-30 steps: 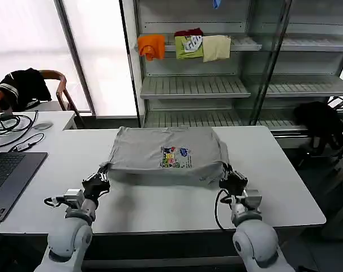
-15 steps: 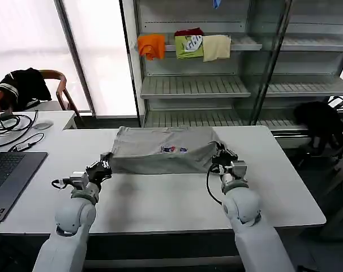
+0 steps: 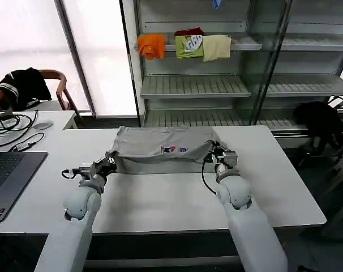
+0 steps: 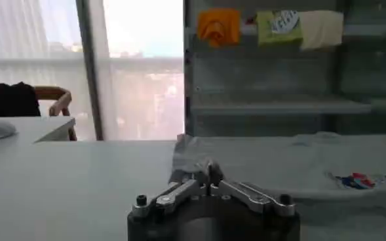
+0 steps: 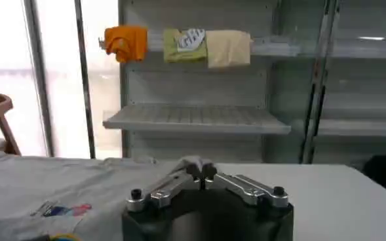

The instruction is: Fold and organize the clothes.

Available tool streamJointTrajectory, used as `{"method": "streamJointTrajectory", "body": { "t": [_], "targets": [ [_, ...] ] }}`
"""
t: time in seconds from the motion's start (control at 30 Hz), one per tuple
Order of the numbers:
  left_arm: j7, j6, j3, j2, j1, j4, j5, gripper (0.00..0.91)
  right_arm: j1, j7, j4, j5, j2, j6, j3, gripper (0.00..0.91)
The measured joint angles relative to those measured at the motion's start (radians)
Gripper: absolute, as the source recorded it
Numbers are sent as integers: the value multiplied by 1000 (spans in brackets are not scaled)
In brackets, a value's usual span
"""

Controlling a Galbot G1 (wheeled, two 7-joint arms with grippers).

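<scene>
Left pincer (image 3: 108, 165) and right pincer (image 3: 216, 154) are each clamped on a corner of one grey shirt (image 3: 160, 148) on the bench (image 3: 160, 198).

We're looking at a bright, daylit room: the light pours in through the window (image 3: 98, 51) at the back left, blown out to near white in the head view and glaring just as hard in the left wrist view. The table (image 3: 160, 198) picks up a soft, even sheen, and we see only a faint shadow under the shirt (image 3: 160, 148) edge. The shelves (image 3: 239, 85) sit dimmer, greyer. In both wrist views the near gripper bodies are dark and soft, out of focus, while the background stays fairly crisp. Straight lines at the head view's edges lean a little.
</scene>
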Motion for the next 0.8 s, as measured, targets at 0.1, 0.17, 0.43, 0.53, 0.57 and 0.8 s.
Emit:
{"method": "streamJointTrajectory", "body": {
  "t": [0.1,0.17,0.43,0.53,0.57,0.8],
  "targets": [
    [0,4,5,4,-11,11,0,20,14,0,-28,-1,15,2,2,0],
    [0,6,6,6,-19,18,1,20,23,0,-45,-1,24,5,2,0],
    [-6,9,14,5,-44,50,12,907,60,16,-106,-1,60,8,10,907],
    [-10,16,13,1,-50,53,12,907,74,25,-118,8,72,0,17,907],
    [-12,19,13,0,-50,53,11,907,78,30,-119,14,76,-4,19,907],
    [-29,47,15,0,-40,42,0,907,102,102,-123,98,98,-33,31,907]
  ]
}}
